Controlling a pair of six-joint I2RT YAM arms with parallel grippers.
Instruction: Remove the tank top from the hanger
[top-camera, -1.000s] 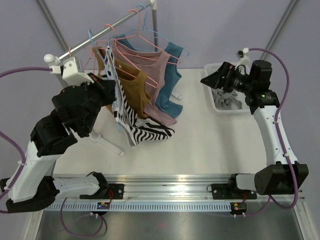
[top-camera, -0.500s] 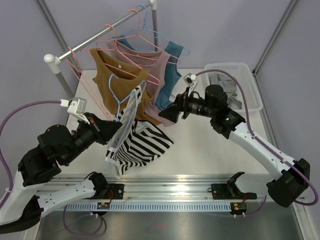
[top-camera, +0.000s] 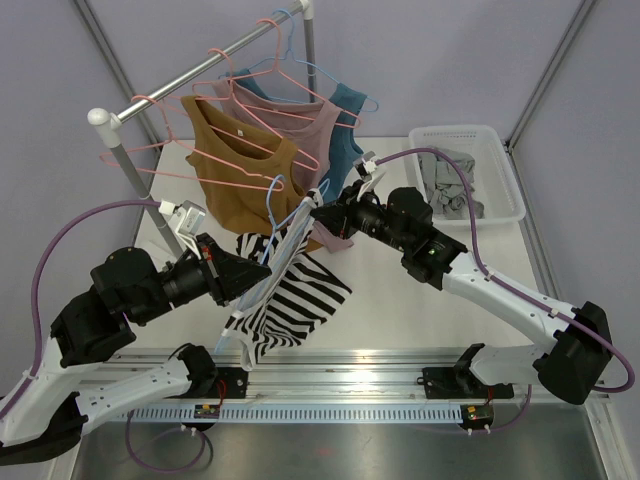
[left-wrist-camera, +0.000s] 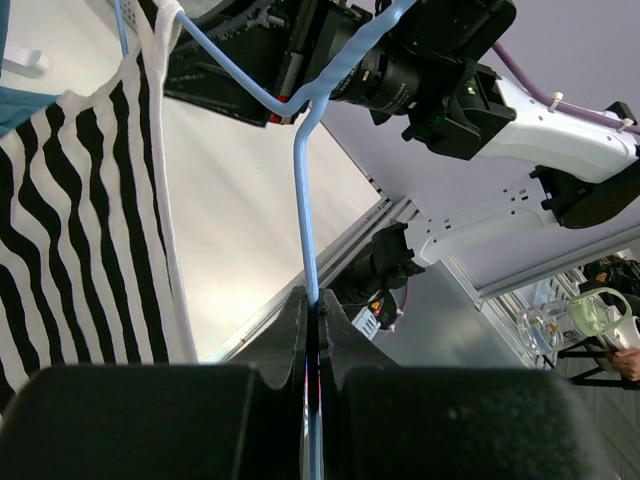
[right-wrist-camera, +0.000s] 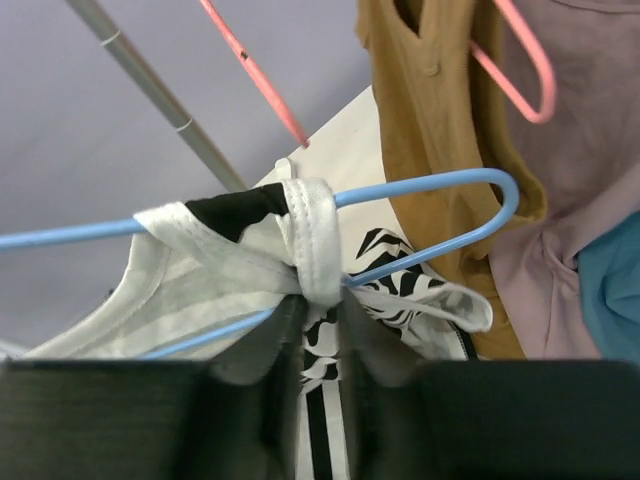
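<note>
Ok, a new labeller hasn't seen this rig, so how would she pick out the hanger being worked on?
Start at the metal clothes rail. In front of it, off the rail, the left gripper clamps a light blue wire hanger. Unlike the hangers on the rail, it carries a black-and-white zebra-striped tank top.

The right gripper (right-wrist-camera: 322, 318) is reaching in level from the right, its two dark fingers (right-wrist-camera: 283, 335) sitting close on either side of the white strap (right-wrist-camera: 312, 245) of the zebra-striped tank top (right-wrist-camera: 400, 300). Whether they are pinching it is unclear. The strap is bunching around the blue hanger (right-wrist-camera: 420, 188). Behind, a brown top (right-wrist-camera: 440, 110) and a mauve top (right-wrist-camera: 590, 170) are hanging side by side. A pink hanger (right-wrist-camera: 250, 65) is slanting above the white desk (right-wrist-camera: 335, 140).
</note>
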